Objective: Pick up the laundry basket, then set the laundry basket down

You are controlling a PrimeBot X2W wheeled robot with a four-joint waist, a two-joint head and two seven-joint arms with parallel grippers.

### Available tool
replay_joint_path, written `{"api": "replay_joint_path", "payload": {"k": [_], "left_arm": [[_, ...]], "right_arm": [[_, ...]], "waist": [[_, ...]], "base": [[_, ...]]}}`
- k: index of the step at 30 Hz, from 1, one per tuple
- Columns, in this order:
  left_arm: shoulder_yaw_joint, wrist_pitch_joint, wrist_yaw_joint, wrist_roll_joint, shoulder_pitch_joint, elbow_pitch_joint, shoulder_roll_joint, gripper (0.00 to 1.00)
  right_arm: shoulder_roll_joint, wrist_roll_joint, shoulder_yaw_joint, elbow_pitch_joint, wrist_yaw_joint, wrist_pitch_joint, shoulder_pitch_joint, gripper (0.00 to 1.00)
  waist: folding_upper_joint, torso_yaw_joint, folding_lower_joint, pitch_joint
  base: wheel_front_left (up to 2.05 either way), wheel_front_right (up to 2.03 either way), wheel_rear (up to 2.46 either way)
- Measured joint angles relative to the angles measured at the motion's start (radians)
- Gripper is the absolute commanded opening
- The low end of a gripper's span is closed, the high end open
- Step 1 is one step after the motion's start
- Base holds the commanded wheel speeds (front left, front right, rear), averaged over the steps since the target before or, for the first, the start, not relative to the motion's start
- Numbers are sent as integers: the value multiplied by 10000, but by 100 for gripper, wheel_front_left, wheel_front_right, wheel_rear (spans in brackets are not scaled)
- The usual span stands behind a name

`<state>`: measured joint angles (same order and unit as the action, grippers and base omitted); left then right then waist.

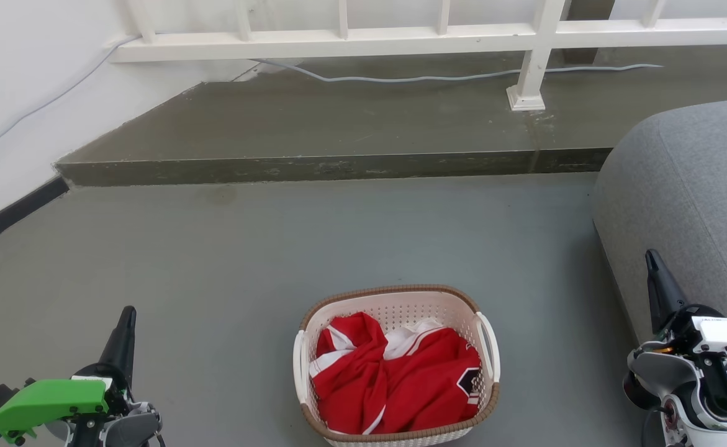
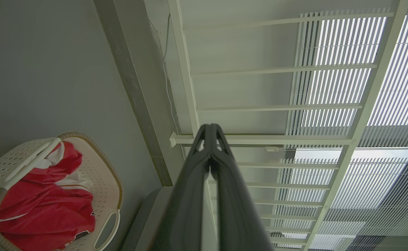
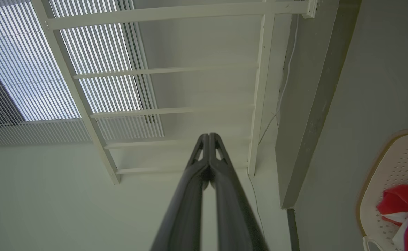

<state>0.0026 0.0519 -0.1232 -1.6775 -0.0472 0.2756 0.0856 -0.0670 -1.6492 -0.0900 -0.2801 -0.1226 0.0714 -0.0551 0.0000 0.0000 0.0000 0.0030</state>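
The laundry basket (image 1: 394, 310) is cream-white and perforated, with a brown woven-look rim and white side handles. It stands on the grey floor at the bottom centre of the head view, holding a red and white garment (image 1: 394, 379). My left gripper (image 1: 128, 313) is shut at the lower left, well away from the basket, holding nothing. My right gripper (image 1: 650, 256) is shut at the lower right beside the sofa, also apart from it. The basket (image 2: 99, 167) lies at the lower left of the left wrist view and at the right edge of the right wrist view as the basket (image 3: 395, 164). The left gripper (image 2: 210, 128) and right gripper (image 3: 209, 136) tips are far apart.
A grey sofa (image 1: 692, 205) stands at the right, close to my right arm. A raised concrete step (image 1: 338, 164) crosses the floor behind the basket, with a white railing (image 1: 400, 37) and a cable (image 1: 400, 77) on it. A white wall (image 1: 15, 93) closes the left side.
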Motion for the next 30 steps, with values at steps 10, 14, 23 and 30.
{"api": "replay_joint_path", "payload": {"k": [10, 14, 23, 30], "left_arm": [[10, 0, 0, 0, 0, -6, -4, 0], [13, 0, 0, 2, 0, -8, -4, 0], [21, 2, 0, 27, 0, -10, -6, 0], [31, 2, 0, 46, 0, -12, -10, 0]], "right_arm": [[2, 12, -4, 4, 0, 2, 0, 0], [4, 12, -6, 4, 0, 2, 0, 0], [6, 12, -12, 6, 0, 12, 0, 0], [8, 13, -13, 8, 0, 13, 0, 0]], "waist": [[0, 0, 0, 0], [0, 0, 0, 0], [0, 0, 0, 0], [0, 0, 0, 1]], "base": [[0, 0, 0], [0, 0, 0], [0, 0, 0], [0, 0, 0]]}}
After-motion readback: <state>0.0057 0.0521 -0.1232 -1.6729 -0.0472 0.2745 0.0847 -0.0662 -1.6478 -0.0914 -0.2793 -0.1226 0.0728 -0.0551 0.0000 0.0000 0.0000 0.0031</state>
